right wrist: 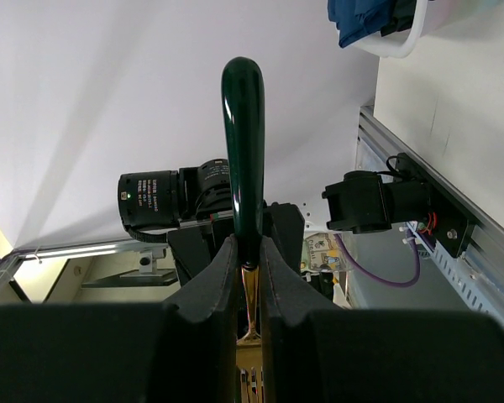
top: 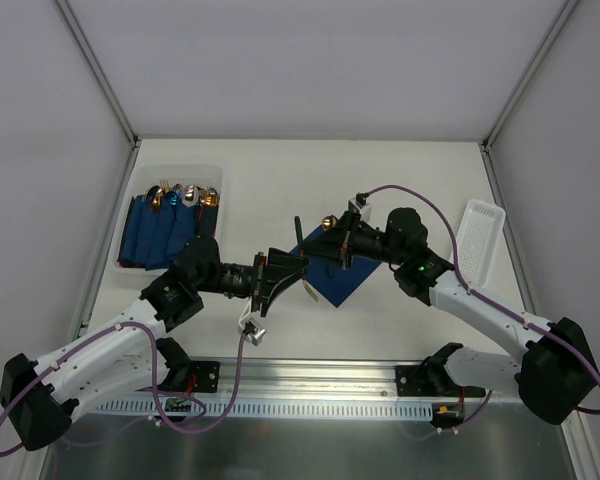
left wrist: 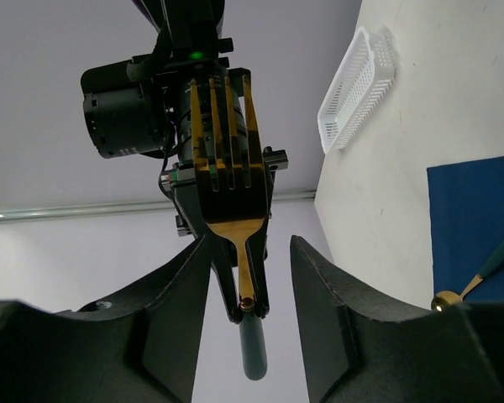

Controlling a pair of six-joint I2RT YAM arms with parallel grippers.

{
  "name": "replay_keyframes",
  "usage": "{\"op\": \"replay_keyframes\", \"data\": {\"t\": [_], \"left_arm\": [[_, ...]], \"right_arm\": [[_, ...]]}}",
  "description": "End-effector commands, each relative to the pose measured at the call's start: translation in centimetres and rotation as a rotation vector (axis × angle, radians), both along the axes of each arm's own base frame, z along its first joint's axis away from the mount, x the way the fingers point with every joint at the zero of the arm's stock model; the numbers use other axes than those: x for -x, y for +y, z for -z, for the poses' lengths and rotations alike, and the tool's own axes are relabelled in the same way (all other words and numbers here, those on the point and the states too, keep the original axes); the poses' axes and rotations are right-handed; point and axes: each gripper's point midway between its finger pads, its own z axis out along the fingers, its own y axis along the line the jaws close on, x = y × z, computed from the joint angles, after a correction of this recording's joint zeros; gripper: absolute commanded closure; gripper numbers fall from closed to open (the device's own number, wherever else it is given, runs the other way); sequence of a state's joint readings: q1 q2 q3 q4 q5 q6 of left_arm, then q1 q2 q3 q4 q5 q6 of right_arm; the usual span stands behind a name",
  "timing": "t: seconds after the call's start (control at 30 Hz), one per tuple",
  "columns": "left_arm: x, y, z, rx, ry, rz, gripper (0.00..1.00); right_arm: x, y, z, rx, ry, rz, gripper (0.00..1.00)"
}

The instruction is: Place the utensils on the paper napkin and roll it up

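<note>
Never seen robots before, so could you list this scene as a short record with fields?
Held item: gold-tined fork with dark green handle
Right jaws: shut on the fork's neck
Left jaws: open, either side of the fork's handle
Napkin: dark navy-blue paper square, flat on the white table
Second utensil: gold head, green handle, at the napkin's edge

A gold, green-handled fork, gripped by the right end effector, sat between the left end effector's parted fingers; the navy napkin lay on the bench to the right.
</note>
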State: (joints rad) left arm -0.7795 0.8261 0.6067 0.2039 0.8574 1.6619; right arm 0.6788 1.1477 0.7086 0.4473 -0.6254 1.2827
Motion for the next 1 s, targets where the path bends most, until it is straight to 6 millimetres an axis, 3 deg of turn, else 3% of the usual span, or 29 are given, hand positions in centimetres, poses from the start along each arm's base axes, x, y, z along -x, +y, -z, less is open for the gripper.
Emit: {"op": "replay_keyframes", "data": {"t": [0.0,0.2,0.37,0.43,0.47,0.53,0.57,0.6,0.63,0.67,0.7,0.73,0.77,0.8,0.83,0.87,0.93,0.97], "left_arm": [[0.5,-0.3,-1.0,0.015,-0.033,0.034,0.58],[0.2,-0.5,-1.4,0.019,-0.038,0.026,0.72],[0.4,-0.3,-2.4,0.035,0.050,0.018,1.00],[0.9,0.0,-3.6,0.057,0.094,0.028,1.00],[1.2,0.2,-4.1,0.064,0.179,0.026,1.00],[1.4,0.6,-6.5,0.103,0.252,0.006,1.00],[1.4,0.8,-7.3,0.116,0.373,-0.009,1.00],[1.2,0.9,-8.1,0.131,0.448,-0.028,1.00],[0.8,1.4,-10.8,0.175,0.508,-0.071,1.00],[0.8,1.6,-11.7,0.193,0.690,-0.093,1.00],[0.5,1.5,-12.3,0.201,0.787,-0.112,1.00],[0.1,1.9,-13.1,0.220,0.862,-0.134,1.00],[0.7,2.3,-14.7,0.243,1.031,-0.119,1.00],[0.3,2.2,-14.9,0.246,1.136,-0.123,1.00],[-0.4,3.0,-16.2,0.277,1.207,-0.133,1.00],[-0.3,3.1,-16.3,0.276,1.428,-0.120,1.00],[-0.8,2.8,-15.9,0.212,1.660,-0.078,1.00],[-1.6,3.4,-15.7,0.219,1.895,-0.071,1.00]], "right_arm": [[0.7,0.0,-3.7,-0.083,-0.088,-0.015,1.00],[1.6,1.1,-3.0,-0.070,-0.079,-0.044,1.00],[1.6,1.4,-2.3,-0.055,-0.074,-0.046,0.99],[1.2,1.1,-2.4,-0.055,-0.084,-0.039,0.83],[1.0,0.8,-2.4,-0.054,-0.094,-0.040,0.69],[-0.9,-1.2,-3.1,-0.057,-0.147,0.018,0.60],[-1.3,-2.2,-3.3,-0.059,-0.168,0.020,0.51],[-3.4,-4.4,-3.6,-0.044,-0.215,0.090,0.47],[-4.2,-5.7,-3.9,-0.037,-0.245,0.120,0.44],[-3.8,-6.8,-5.3,-0.039,-0.298,0.113,0.37],[-5.2,-8.8,-5.7,-0.008,-0.325,0.168,0.35],[-5.4,-9.6,-5.9,0.048,-0.427,0.175,0.33],[-5.3,-10.1,-5.3,0.101,-0.417,0.170,0.30],[-4.9,-10.6,-7.5,0.125,-0.508,0.181,0.30],[-4.8,-10.9,-7.7,0.176,-0.606,0.174,0.29],[-4.6,-11.0,-8.0,0.191,-0.630,0.170,0.29],[-4.0,-11.2,-9.1,0.193,-0.690,0.174,0.32],[-4.0,-11.4,-9.2,0.199,-0.705,0.179,0.34]]}}
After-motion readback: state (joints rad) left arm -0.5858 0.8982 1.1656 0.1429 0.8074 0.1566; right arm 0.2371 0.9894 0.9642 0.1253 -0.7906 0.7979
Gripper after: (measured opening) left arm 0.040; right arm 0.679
